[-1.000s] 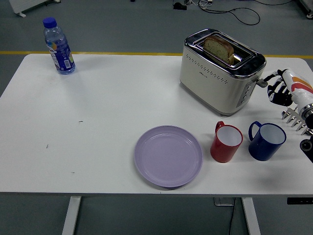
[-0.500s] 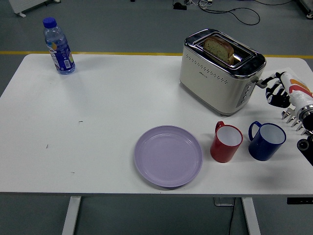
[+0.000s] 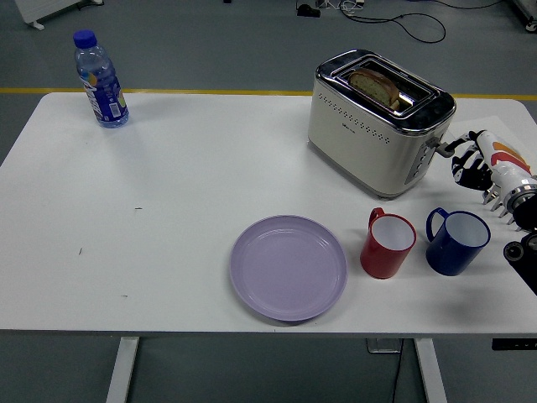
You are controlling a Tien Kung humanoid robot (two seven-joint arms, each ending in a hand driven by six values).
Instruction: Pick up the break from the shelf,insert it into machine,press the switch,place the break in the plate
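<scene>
A cream and chrome toaster [image 3: 361, 126] stands at the table's back right. A slice of bread [image 3: 375, 86] sits low in its slot, only the top crust showing. My right hand [image 3: 468, 161] is at the toaster's right end, fingers curled, one fingertip against the side lever [image 3: 434, 149]. It holds nothing. An empty lilac plate [image 3: 289, 267] lies near the front edge, left of the mugs. The metal shelf is partly behind my right hand, and my left arm is not in view.
A red mug [image 3: 388, 245] and a blue mug [image 3: 457, 242] stand side by side between the plate and my right forearm. A water bottle [image 3: 101, 80] with a blue cap stands at the far left corner.
My right hand has moved slightly down against the toaster's lever. The bread has sunk lower into the slot.
</scene>
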